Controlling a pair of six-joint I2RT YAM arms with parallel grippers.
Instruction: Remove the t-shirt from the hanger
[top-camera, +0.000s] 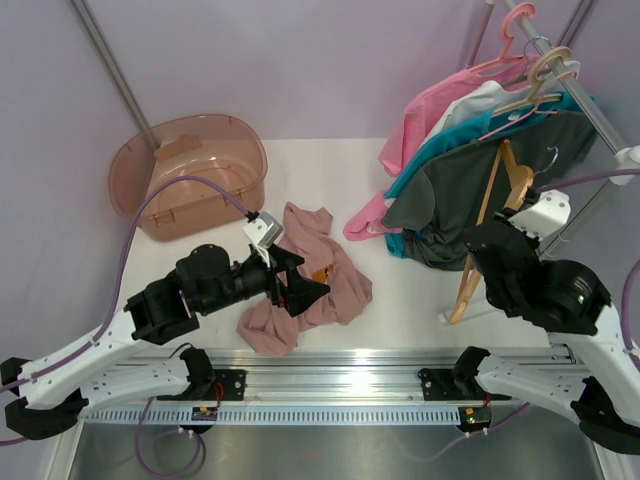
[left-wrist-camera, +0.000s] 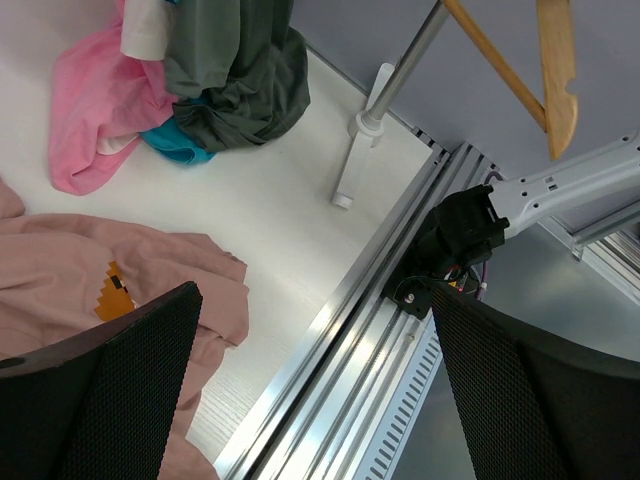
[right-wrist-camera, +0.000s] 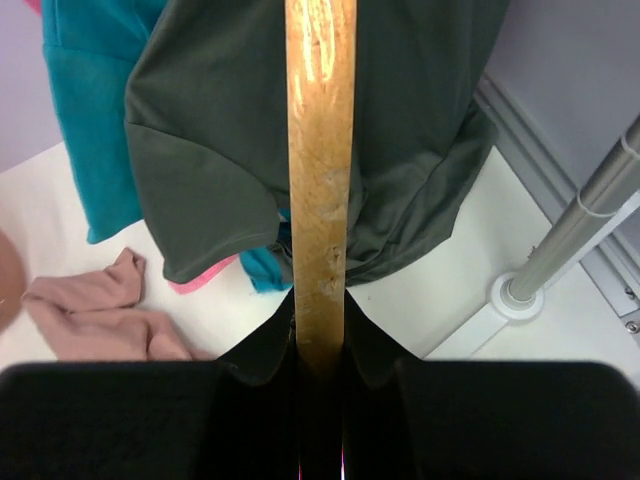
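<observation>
T-shirt (top-camera: 343, 288) heaped at mid-desk (top-camera: 405, 292), off the hanger (right-wrist-camera: 320, 150)
Nearest, the left pincer (top-camera: 303, 283) stands with jaws wide over the crumpled dusty-pink cloth, reaching in from 8 o'clock; at 3 o'clock the right pincer (right-wrist-camera: 320, 350) is clamped narrow on a wooden arm of the bare hanger, held tilted above the desk; beyond, at 1 o'clock, a grey shirt (top-camera: 450, 190), a teal shirt (right-wrist-camera: 80, 100) and a brighter pink shirt (top-camera: 430, 105) hang from a rail (top-camera: 585, 100); a pinkish tub (top-camera: 150, 190) sits at 10 o'clock
</observation>
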